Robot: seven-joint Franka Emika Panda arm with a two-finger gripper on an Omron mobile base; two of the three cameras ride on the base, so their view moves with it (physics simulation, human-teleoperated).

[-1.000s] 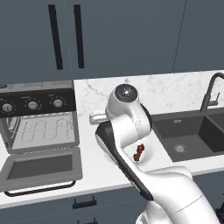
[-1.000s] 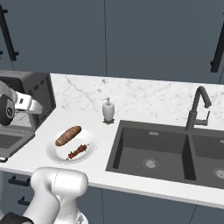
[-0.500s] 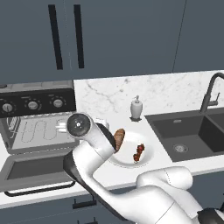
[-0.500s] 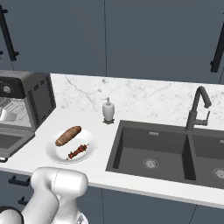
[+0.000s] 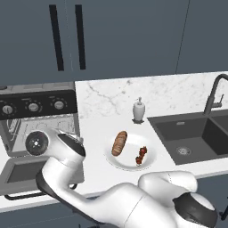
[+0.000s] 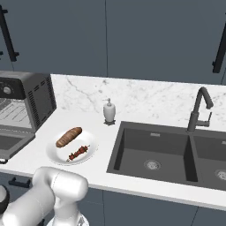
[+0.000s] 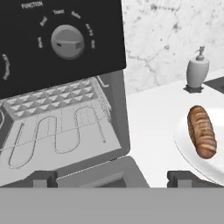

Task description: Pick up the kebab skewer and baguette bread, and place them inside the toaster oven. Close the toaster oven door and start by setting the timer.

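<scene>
In the hand view the end effector [image 7: 111,178] stands wide open and empty at the bottom edge, its dark fingertips [image 7: 41,178] far apart over the dropped toaster oven door [image 7: 94,177]. Right of it, at mid-right, the baguette bread [image 7: 201,131] lies on a white plate [image 7: 183,144]. The kebab skewer [image 5: 141,155] seems to lie beside it. At upper left the toaster oven [image 7: 61,100] gapes above the tabletop [image 7: 151,127].

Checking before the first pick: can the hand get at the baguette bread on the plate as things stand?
Probably yes. The baguette bread lies uncovered on the plate, apart from the kebab skewer, and the hand is open with nothing between them.
</scene>
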